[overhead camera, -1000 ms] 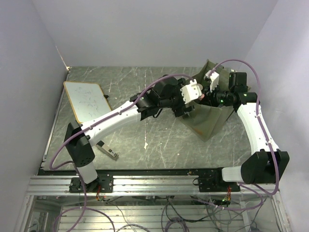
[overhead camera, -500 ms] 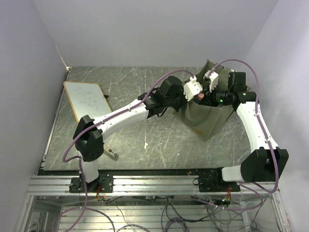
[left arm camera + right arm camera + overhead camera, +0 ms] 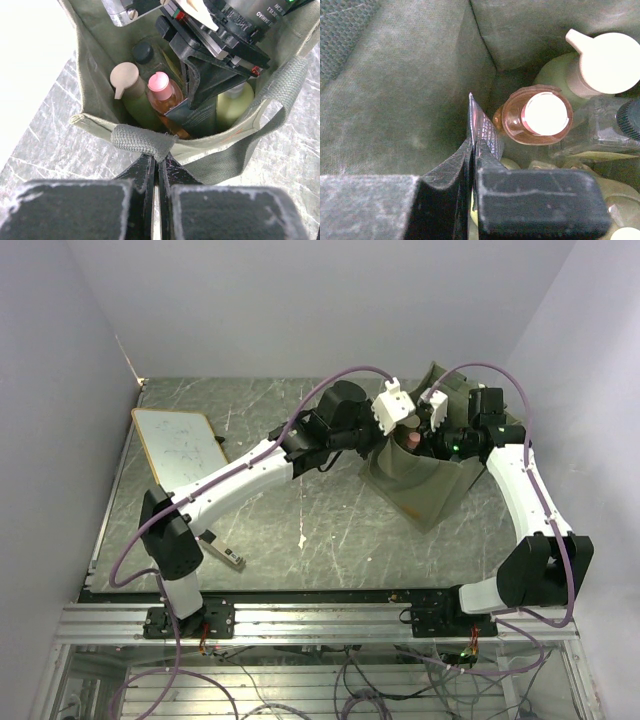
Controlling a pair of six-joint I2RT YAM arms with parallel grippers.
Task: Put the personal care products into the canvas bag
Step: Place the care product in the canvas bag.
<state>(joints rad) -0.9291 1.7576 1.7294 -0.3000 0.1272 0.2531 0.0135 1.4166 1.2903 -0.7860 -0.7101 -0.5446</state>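
L gripper [image 3: 158, 162] clamped on bag [image 3: 92, 65] strap [image 3: 142, 141]; R gripper [image 3: 473, 146] inside bag, pinched shut on thin grey packet [image 3: 194, 115], next to pink-cap bottle [image 3: 161, 90].

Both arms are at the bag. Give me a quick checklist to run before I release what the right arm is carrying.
1. Bag held open: left fingers shut on the strap handle of the canvas bag. Ok.
2. Load gripped: right fingers shut on the dark flat container. Ok.
3. Load below the bag's rim: ok.
4. Pink-capped orange bottle beside it stands upright: ok.
5. Free space under the load: cannot tell, hidden.
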